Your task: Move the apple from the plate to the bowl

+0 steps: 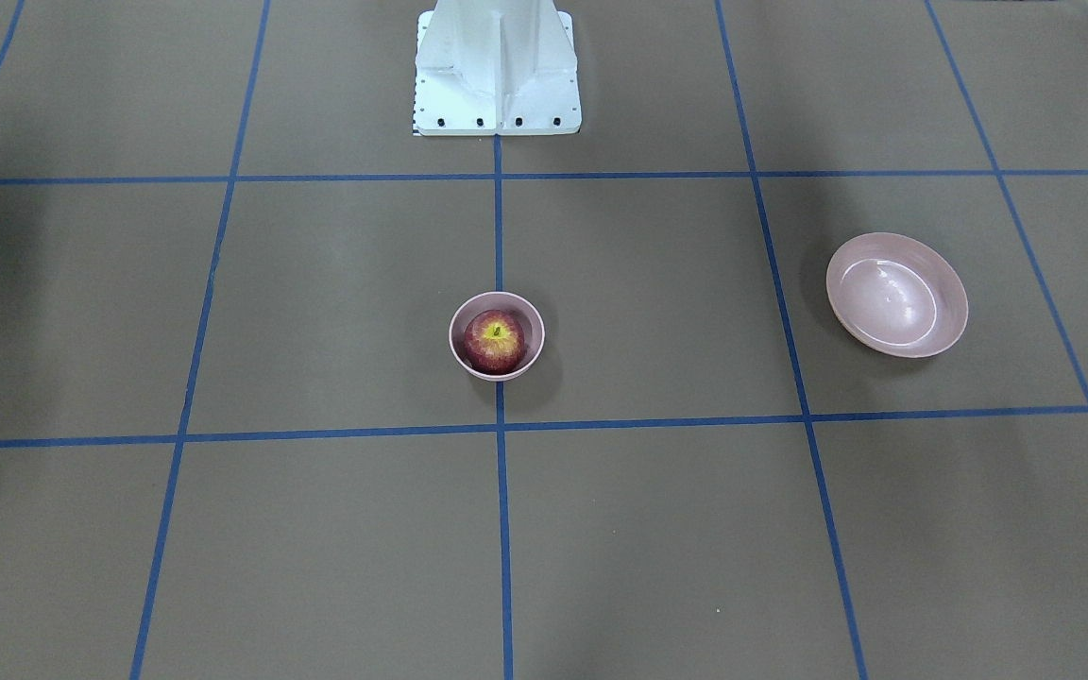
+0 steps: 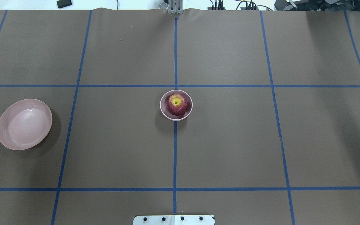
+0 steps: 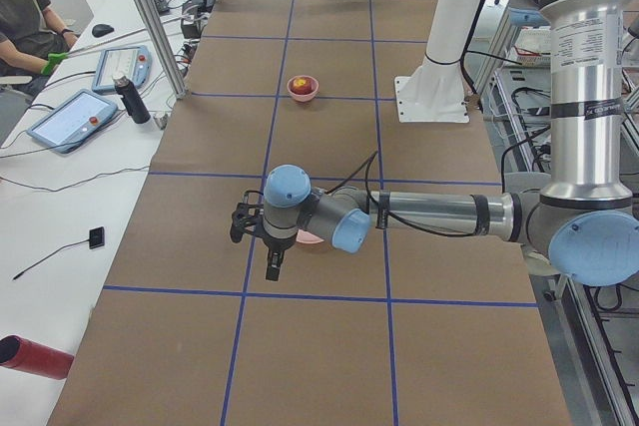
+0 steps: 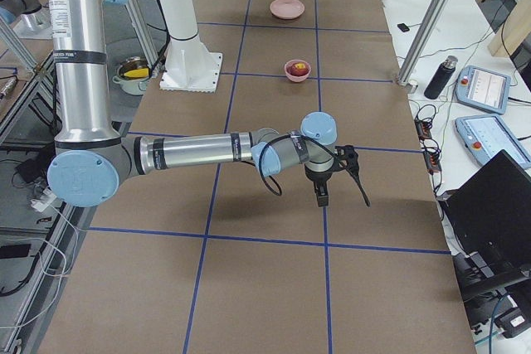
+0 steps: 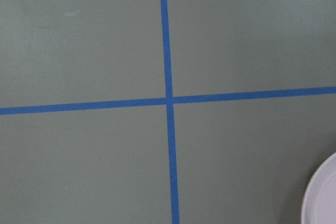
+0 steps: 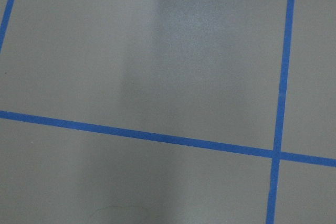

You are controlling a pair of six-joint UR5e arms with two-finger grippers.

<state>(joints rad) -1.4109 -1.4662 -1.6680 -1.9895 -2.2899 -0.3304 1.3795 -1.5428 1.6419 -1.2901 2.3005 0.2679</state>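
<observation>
The dark-red apple (image 2: 177, 104) with a yellow-green stem patch sits inside the small deep pink bowl (image 2: 164, 113) at the table's middle; both also show in the front view, apple (image 1: 494, 340) and bowl (image 1: 533, 357). The wide shallow pink plate (image 2: 24, 124) stands empty on the robot's left side (image 1: 896, 294). The left gripper (image 3: 256, 244) hovers above the table beside the plate, whose edge shows in the left wrist view (image 5: 321, 198). The right gripper (image 4: 340, 190) hovers over bare table far from the bowl. I cannot tell whether either is open or shut.
The white robot base (image 1: 497, 76) stands at the table's robot-side edge. Blue tape lines grid the brown table. Beyond the operators' edge are tablets (image 3: 72, 119), a dark bottle (image 3: 132, 99) and a red cylinder (image 3: 35, 358).
</observation>
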